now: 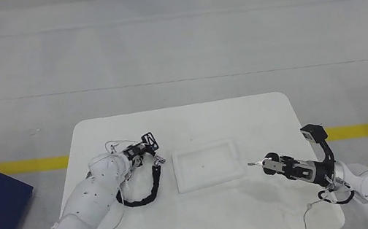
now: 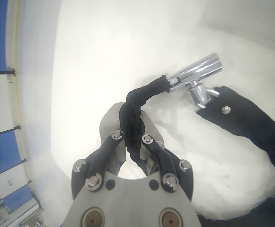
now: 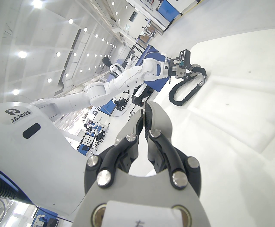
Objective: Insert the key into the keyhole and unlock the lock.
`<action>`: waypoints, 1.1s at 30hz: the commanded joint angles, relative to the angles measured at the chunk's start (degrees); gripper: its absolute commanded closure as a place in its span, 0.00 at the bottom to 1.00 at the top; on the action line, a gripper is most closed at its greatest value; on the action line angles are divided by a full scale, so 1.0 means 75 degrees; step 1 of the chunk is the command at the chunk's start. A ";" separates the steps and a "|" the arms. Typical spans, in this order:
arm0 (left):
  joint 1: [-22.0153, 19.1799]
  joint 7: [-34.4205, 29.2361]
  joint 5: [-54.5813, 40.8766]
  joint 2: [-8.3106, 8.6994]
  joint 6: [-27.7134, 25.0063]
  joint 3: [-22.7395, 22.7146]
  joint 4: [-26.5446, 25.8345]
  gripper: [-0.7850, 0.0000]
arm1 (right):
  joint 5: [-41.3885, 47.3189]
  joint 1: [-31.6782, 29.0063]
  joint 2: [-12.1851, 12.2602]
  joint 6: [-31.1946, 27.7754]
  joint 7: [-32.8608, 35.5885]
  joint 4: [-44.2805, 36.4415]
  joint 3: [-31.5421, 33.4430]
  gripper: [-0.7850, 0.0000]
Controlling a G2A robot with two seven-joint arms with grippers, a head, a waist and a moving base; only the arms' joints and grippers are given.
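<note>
Well, my right fingers [image 3: 160,122] clench the key [image 1: 254,165], aimed frame-left at the lock [image 2: 199,68], well apart; left fingers [image 2: 109,120] grip its cable [image 2: 133,122].

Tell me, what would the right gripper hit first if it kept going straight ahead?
Likely the left arm or the lock it holds: the right gripper, shut on the key, points that way. It is high enough to pass above the tray toward the cable lock beyond.

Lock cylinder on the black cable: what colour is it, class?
The lock cylinder is shiny silver, clearest in the left wrist view.
</note>
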 commanded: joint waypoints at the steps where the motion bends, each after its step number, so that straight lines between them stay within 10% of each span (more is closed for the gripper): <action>1: 0.0358 -0.0021 0.0469 0.0214 0.0781 -0.0105 -0.0635 1.00 | 0.0000 0.0000 0.0000 0.0000 0.0000 0.0000 0.0000 1.00; 15: 0.3960 -0.0809 0.4092 0.1682 0.3751 -0.1930 -0.5866 1.00 | 0.0000 0.0000 0.0000 0.0000 0.0000 0.0000 0.0000 1.00; 33: 0.5991 0.0556 0.6598 0.2034 0.6830 -0.3056 -0.8087 1.00 | 0.0000 0.0000 0.0000 0.0000 0.0000 0.0000 0.0000 1.00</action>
